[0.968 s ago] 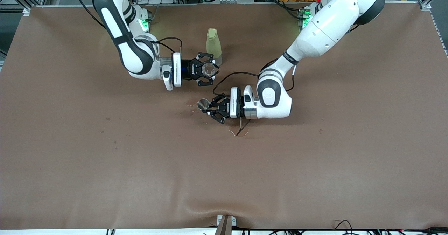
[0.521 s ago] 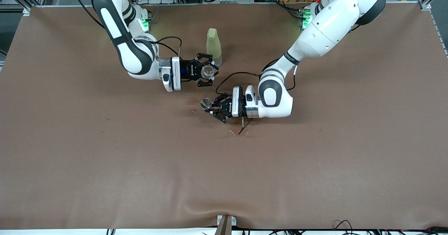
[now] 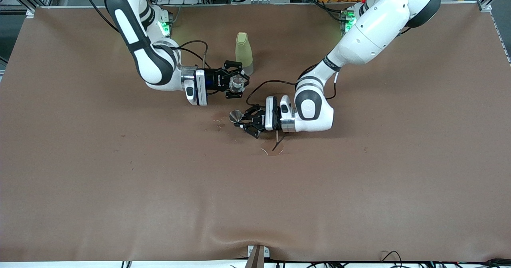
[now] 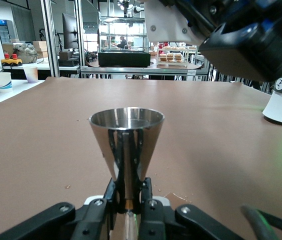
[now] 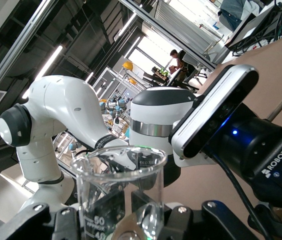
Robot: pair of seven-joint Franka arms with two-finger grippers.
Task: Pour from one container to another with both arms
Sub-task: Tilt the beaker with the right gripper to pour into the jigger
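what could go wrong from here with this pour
1. The clear cup in the right gripper is not yet over the jigger; tipping now would likely spill onto the table.
2. The jigger's mouth is small, so a slight misalignment may miss it.
3. The left gripper grips only the jigger's narrow waist; a knock from the cup might tilt it.

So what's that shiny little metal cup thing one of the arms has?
It is a small silvery metal cup, cone-shaped, wide at its round shiny rim and narrowing to a waist. It stands upright with its mouth up, pinched at the waist by the shut left claw, held above the brown table. Whether anything is inside cannot be told.
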